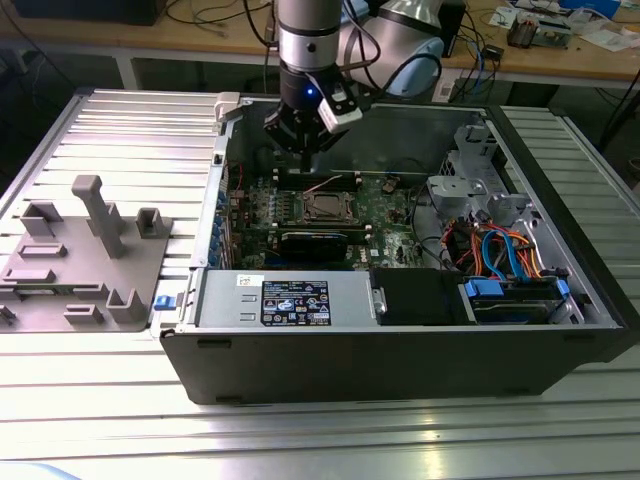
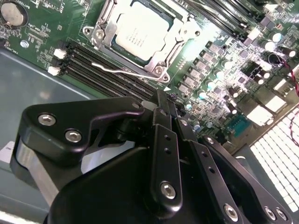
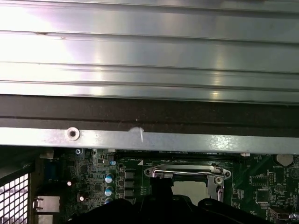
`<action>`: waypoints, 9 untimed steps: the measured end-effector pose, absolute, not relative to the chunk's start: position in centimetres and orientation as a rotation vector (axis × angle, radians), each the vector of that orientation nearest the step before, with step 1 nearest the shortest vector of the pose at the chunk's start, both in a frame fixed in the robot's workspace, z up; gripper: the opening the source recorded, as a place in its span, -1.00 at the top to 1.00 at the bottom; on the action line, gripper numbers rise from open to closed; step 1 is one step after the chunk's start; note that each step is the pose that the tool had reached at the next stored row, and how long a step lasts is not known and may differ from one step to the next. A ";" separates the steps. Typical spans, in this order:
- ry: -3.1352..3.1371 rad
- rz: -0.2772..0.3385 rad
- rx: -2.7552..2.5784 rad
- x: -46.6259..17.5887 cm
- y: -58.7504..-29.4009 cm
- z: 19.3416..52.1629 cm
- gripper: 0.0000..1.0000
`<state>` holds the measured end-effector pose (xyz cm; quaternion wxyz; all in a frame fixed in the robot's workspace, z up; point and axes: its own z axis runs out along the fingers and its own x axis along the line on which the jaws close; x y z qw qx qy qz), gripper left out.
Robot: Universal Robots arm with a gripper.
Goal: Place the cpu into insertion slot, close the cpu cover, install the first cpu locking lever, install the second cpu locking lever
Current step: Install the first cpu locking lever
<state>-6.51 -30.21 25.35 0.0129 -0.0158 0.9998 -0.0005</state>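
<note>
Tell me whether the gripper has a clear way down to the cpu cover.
Probably yes. The gripper hangs above the open case, and in the second wrist view the cpu cover lies flat over the cpu with nothing between it and the fingers.

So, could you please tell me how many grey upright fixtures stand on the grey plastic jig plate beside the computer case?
About 9: tall T-shaped post, block, bracket, low ones. Others may be hidden.
</note>
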 end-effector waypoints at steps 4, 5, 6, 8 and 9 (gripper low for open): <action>3.119 -0.005 -0.053 -6.2 -30.2 24.9 0.79; 3.120 -0.007 -0.056 -6.0 -30.1 24.7 0.79; 3.121 -0.008 -0.057 -6.0 -30.1 24.6 0.79; 3.122 -0.009 -0.058 -5.8 -30.1 24.4 0.79; 3.123 -0.010 -0.059 -5.7 -30.1 24.4 0.79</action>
